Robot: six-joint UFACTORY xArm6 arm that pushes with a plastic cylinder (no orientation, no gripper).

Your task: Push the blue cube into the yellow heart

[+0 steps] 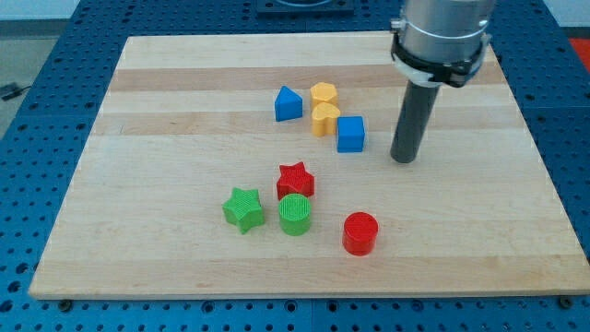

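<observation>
The blue cube (350,134) sits on the wooden board (184,101), just right of the yellow heart (324,120) and nearly touching it. My tip (404,160) rests on the board to the right of the blue cube and slightly lower in the view, with a gap of about one block width between them. The rod rises from the tip to the arm's grey collar at the view's top right.
A yellow hexagon-like block (323,93) sits just above the heart, and a blue house-shaped block (288,103) lies to its left. Lower down are a red star (295,181), a green star (243,209), a green cylinder (295,215) and a red cylinder (360,233).
</observation>
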